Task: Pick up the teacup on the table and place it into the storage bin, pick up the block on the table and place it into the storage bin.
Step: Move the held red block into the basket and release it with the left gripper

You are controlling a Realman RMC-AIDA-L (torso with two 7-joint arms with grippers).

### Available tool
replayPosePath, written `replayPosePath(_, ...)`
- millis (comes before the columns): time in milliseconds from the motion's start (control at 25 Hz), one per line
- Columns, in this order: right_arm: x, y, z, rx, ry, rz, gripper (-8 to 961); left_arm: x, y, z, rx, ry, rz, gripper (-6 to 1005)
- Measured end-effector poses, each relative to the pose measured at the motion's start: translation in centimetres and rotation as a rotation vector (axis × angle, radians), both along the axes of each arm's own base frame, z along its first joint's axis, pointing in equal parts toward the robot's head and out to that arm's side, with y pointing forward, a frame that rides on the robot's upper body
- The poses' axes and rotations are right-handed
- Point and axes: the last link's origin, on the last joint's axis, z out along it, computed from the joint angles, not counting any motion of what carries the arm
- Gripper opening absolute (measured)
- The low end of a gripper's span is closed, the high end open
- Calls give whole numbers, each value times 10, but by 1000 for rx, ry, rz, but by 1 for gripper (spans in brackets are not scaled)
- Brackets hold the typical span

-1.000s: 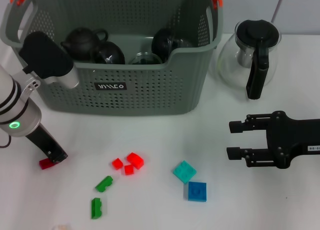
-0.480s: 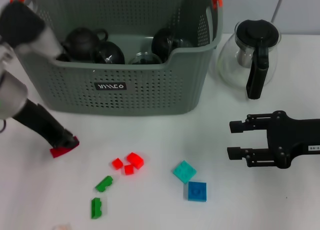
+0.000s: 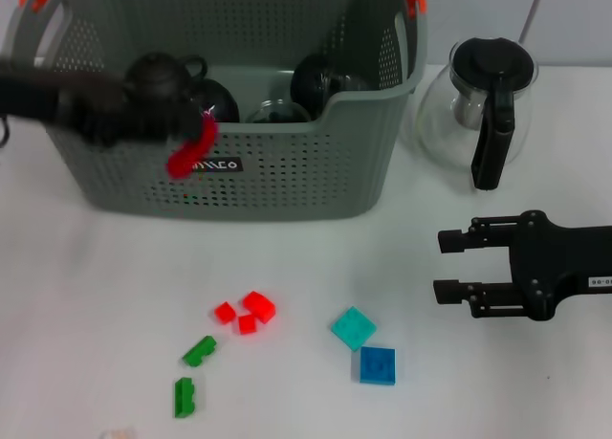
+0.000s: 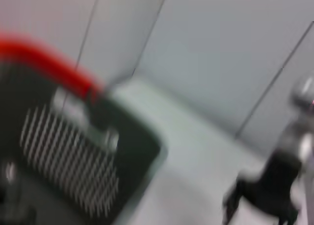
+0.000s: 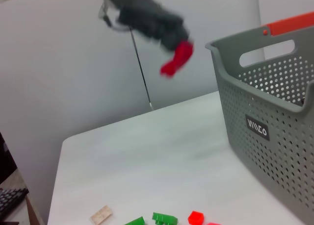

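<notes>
A red block (image 3: 189,148) is gripped by the left claw (image 3: 177,138) beside the storage bin (image 3: 287,171) label — unreadable; the right claw (image 3: 449,265) is held open, empty.

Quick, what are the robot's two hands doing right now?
Left gripper: shut on a red block, raised by the storage bin's front wall.
Right gripper: open, holding nothing, low over the table.

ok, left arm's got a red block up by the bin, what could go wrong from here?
1. The red block in the left gripper sits at the front wall of the storage bin, apparently not past the rim; an early release could drop it outside.
2. Dark teapots fill the bin, so the block may bounce off them.
</notes>
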Motion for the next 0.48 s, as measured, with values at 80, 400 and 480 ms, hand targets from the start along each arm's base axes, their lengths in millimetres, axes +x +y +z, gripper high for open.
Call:
replayPosePath(80, -1, 1, 0, 0, 0, 2, 683, 8, 7, 8, 62, -85, -10, 180)
replayPosePath(400, -3, 1, -2, -4, 5, 6, 683, 35, 82, -12, 311, -14, 158, 182)
replayPosePath(480, -4, 1, -3, -5, 7, 7, 684, 38, 98, -27, 350, 70, 179, 182)
